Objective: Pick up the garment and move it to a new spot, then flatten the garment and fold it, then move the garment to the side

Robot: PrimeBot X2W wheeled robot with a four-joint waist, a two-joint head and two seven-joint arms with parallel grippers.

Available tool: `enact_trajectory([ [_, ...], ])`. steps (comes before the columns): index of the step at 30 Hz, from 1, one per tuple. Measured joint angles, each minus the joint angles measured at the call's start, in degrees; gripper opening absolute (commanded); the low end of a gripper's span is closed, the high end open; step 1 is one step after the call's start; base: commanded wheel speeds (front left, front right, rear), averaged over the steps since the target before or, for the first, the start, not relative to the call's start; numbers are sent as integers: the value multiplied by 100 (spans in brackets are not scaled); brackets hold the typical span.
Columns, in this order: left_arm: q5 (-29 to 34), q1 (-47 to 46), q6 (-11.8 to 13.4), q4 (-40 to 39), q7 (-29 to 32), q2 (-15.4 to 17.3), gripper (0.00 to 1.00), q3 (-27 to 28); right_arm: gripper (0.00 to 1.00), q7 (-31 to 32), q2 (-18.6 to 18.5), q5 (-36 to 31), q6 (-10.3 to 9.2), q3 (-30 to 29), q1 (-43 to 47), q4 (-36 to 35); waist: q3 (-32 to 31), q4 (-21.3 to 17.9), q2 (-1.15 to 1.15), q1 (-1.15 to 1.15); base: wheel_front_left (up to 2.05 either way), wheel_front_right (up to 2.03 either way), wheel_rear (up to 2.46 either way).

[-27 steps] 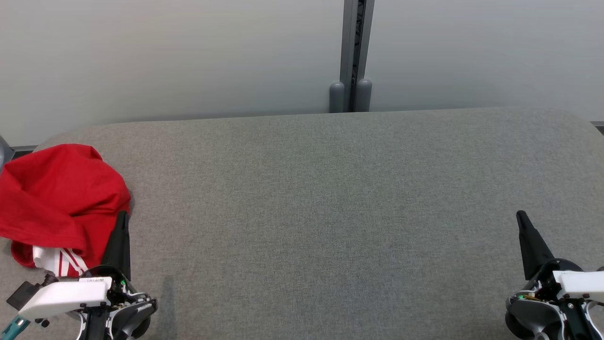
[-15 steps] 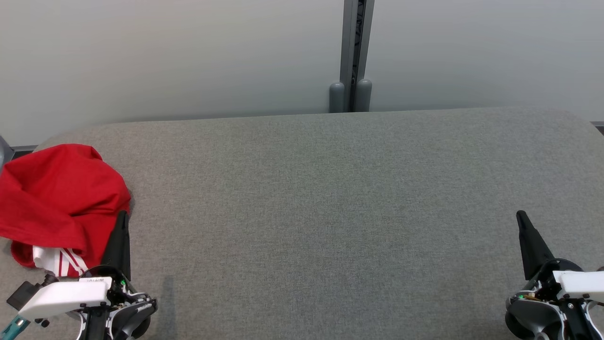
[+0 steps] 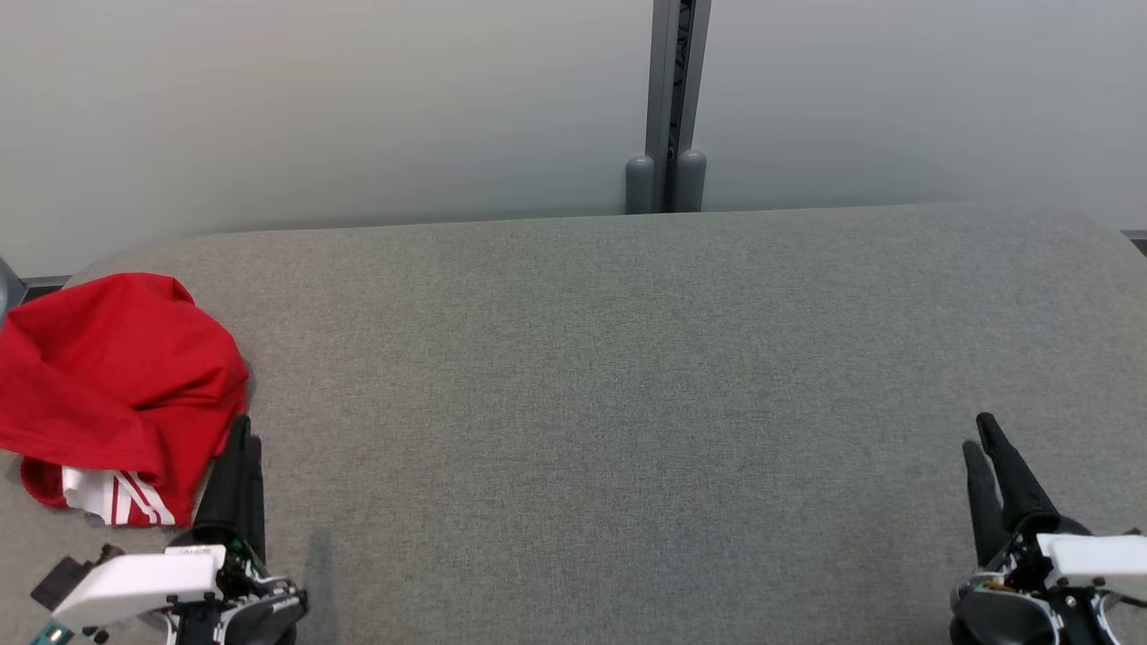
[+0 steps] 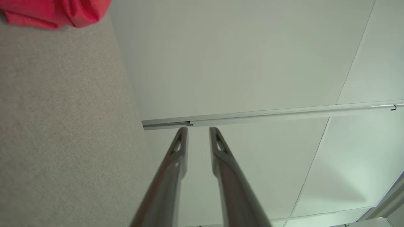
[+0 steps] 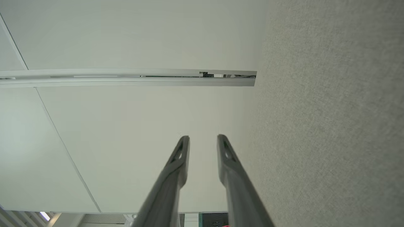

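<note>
The red garment [image 3: 116, 367] lies crumpled at the table's far left edge, with a white striped part [image 3: 112, 497] showing at its near side. In the left wrist view a corner of the garment [image 4: 56, 12] sits at the top left. My left gripper [image 3: 246, 432] stands just right of the garment's near corner, apart from the cloth; its fingers [image 4: 198, 130] are slightly open and hold nothing. My right gripper [image 3: 977, 432] is at the lower right over bare table, its fingers [image 5: 203, 137] also slightly open and holding nothing.
The grey fabric-covered table [image 3: 582, 403] spreads wide between the two grippers, with rounded far corners. Behind it rises a pale wall with a grey vertical post [image 3: 668, 107] at the middle.
Both grippers have drawn back a little toward the bottom of the head view. Each now shows two fingers with a gap instead of one. The garment has not moved.
</note>
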Motion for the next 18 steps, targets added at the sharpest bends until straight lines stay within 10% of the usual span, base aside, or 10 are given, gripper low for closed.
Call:
enact_trajectory([
  [18, 1500, 93, 23, 300, -431, -49, 100, -112, 100, -421, -132, -1256, -5, 294, 75, 191, 48, -15, 0, 0, 0, 0, 0],
])
